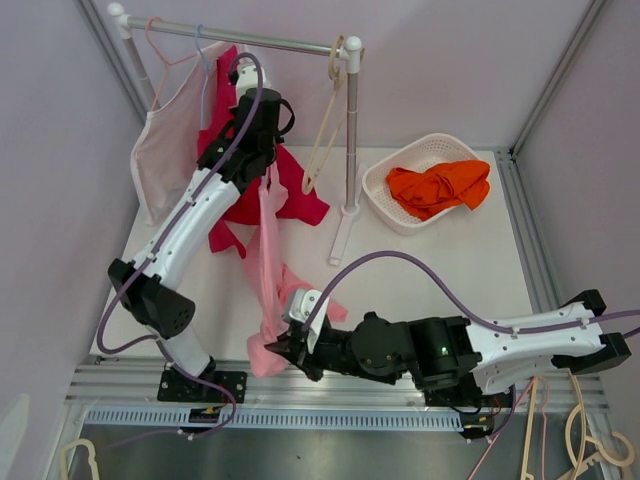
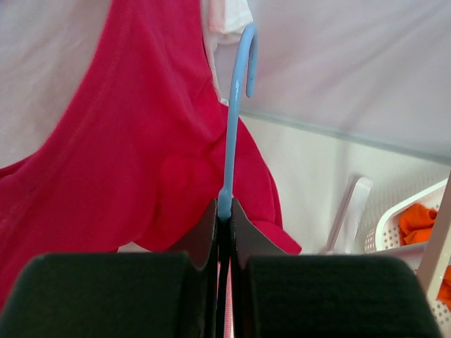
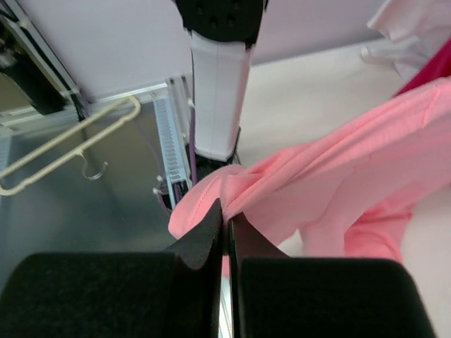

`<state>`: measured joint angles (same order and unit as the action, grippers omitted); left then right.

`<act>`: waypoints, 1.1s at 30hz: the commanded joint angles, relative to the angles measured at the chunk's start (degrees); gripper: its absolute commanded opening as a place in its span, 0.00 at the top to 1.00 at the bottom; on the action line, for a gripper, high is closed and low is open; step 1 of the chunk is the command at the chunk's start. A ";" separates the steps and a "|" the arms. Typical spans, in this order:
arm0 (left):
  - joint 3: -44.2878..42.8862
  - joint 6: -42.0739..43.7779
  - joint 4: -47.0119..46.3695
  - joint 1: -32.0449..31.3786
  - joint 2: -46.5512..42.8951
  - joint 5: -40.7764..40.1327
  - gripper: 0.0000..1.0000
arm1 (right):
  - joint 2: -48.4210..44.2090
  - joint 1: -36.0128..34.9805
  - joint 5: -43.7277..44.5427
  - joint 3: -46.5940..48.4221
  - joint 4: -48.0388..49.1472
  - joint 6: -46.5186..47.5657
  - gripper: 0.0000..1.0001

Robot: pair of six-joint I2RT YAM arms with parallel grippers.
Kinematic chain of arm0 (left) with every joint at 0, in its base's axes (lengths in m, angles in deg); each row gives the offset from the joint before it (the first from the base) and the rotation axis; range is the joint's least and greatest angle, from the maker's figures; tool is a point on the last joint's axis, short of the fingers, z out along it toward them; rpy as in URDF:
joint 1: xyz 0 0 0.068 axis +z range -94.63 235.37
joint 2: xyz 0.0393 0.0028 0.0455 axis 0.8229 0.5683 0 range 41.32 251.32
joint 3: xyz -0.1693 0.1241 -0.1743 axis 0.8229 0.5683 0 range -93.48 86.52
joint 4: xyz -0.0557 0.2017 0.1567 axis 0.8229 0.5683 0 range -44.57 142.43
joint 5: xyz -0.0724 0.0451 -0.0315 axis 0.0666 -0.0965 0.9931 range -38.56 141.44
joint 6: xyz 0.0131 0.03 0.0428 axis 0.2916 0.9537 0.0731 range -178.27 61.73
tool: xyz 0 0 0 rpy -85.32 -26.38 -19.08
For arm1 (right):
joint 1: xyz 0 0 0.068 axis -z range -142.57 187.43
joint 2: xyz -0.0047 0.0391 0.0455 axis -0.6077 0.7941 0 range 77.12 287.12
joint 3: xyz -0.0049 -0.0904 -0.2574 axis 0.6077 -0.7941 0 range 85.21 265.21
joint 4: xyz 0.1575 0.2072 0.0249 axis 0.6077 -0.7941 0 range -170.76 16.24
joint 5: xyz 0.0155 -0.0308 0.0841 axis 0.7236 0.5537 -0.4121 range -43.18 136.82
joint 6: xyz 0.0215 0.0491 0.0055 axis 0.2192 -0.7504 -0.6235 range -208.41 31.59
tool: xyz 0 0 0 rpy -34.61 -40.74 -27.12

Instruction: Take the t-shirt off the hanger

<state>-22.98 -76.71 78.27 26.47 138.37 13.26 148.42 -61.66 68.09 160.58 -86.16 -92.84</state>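
A pink t-shirt (image 1: 265,260) hangs stretched from up near the rack towards the table's front edge. My left gripper (image 1: 250,90) is raised beside the rack rod. In the left wrist view it (image 2: 224,211) is shut on the neck of a light blue hanger (image 2: 235,113), whose hook stands free against the wall. My right gripper (image 1: 283,345) is raised at the front. In the right wrist view it (image 3: 227,218) is shut on a fold of the pink t-shirt (image 3: 338,162). Where the shirt meets the hanger is hidden behind my left arm.
A red garment (image 1: 295,195) hangs behind the left arm and covers part of the left wrist view (image 2: 127,141). A pale garment (image 1: 160,150) and a cream hanger (image 1: 325,130) hang on the white rack (image 1: 352,130). A white basket (image 1: 385,200) holds an orange garment (image 1: 440,185). Loose hangers (image 1: 585,435) lie below the table's front edge.
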 commanded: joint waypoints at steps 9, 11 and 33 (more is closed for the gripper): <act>-9.25 0.85 -3.83 3.42 4.02 0.64 0.99 | -3.72 -7.96 -5.62 -3.13 -3.24 -3.05 1.00; -9.60 0.69 -3.57 4.20 4.37 0.82 0.99 | -3.37 -7.96 -7.30 -2.25 -4.55 -2.96 1.00; -17.08 -1.60 0.47 7.81 11.68 4.16 0.99 | -2.67 -14.21 6.04 0.30 -11.32 -7.44 0.85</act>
<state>-39.00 -76.91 82.01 34.66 153.72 18.40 146.02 -76.61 68.51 158.31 -95.98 -99.48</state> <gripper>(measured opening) 0.037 0.083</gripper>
